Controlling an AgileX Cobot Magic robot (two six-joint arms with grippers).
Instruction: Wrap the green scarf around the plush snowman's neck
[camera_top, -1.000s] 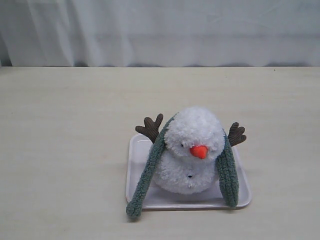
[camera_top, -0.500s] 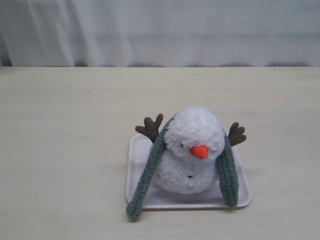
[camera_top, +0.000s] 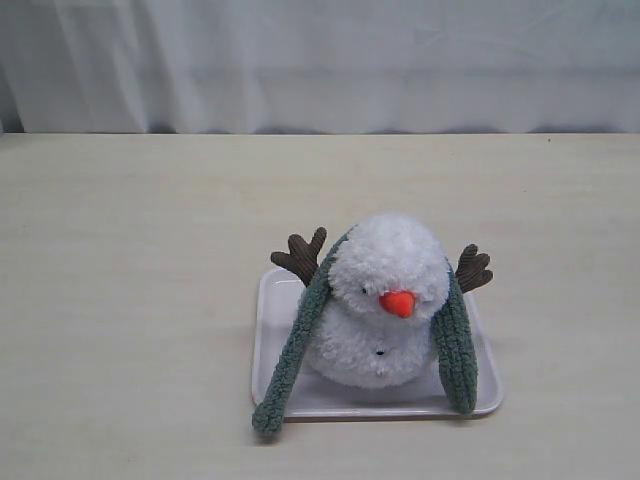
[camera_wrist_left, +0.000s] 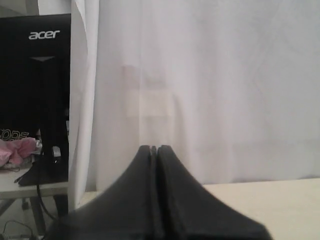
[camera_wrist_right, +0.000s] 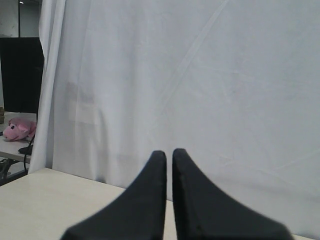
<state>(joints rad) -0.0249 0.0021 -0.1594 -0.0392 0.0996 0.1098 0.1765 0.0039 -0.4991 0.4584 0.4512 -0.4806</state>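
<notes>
The left gripper (camera_wrist_left: 154, 148) has its two dark fingers pressed flat together with nothing between them. The right gripper (camera_wrist_right: 169, 151) is all but closed, with only a thin slit between the fingers, and it too holds nothing. Both wrist views look over the pale table (camera_top: 130, 300) at the white curtain (camera_top: 320, 60). Neither shows the tray, so how far the grippers are from it cannot be told.

In the exterior view the white tray (camera_top: 268, 330) lies on the table and holds the plush snowman (camera_top: 385, 300). The snowman sits upright in the middle of the tray, its orange nose pointing toward the tray's near edge. Its brown arms stick out above the tray's far corners.

The green scarf (camera_top: 295, 345) passes behind the head and hangs down either side of the snowman's neck (camera_top: 345, 303); the ends are not crossed in front. One end runs past the tray's near-left corner and its tip rests on the table. The other end lies inside the tray, stopping by the near-right corner.
</notes>
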